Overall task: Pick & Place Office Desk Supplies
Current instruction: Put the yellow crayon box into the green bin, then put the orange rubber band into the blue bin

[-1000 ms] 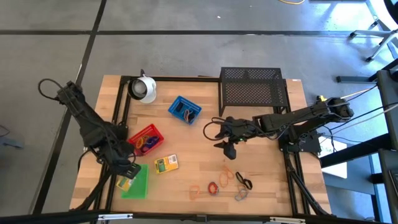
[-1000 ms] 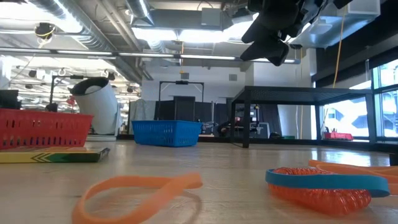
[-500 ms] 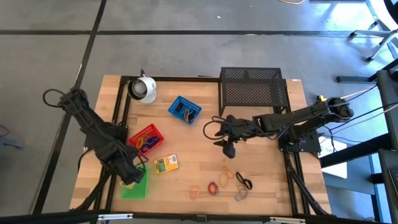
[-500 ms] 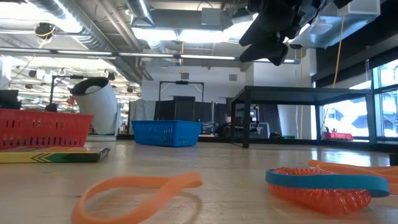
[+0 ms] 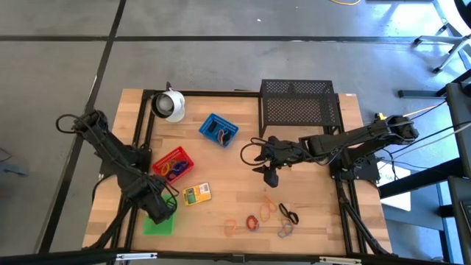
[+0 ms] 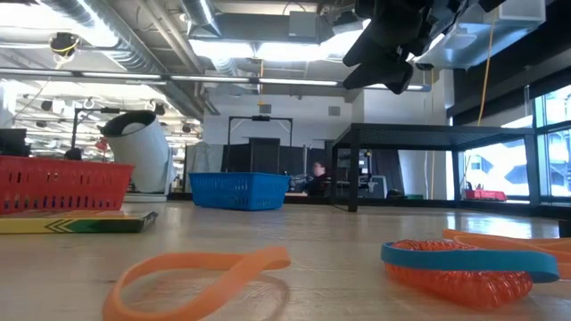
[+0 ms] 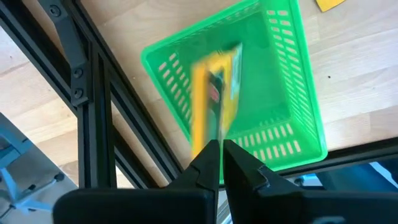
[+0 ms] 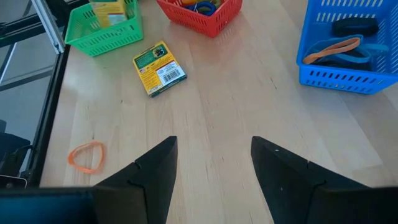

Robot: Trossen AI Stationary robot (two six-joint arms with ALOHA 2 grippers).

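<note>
- Step in hand, as judged: depositing a small yellow-green cardboard box (image 7: 214, 102) in the green slotted plastic tray (image 7: 292, 81) near the front left corner of the wooden desk (image 5: 228, 180).
- The left end effector (image 7: 222, 163) hangs directly above the green tray, fingers nearly together; the blurred box lies inside the tray beyond the fingertips. Whether the fingers touch it cannot be told.
- To do this well: confirm the box is free inside the tray walls, then lift straight up, clear of the tray rim and the adjacent black desk frame.
- Left arm pose: reaching from the desk's left edge, wrist angled down over the tray.
- The right end effector (image 8: 211, 155) hovers well right of the tray, above mid-desk, fingers partly open and empty.
- A second yellow-green box (image 5: 196, 194) lies just right of the tray; coloured elastic loops (image 5: 254, 221) lie farther right.
</note>
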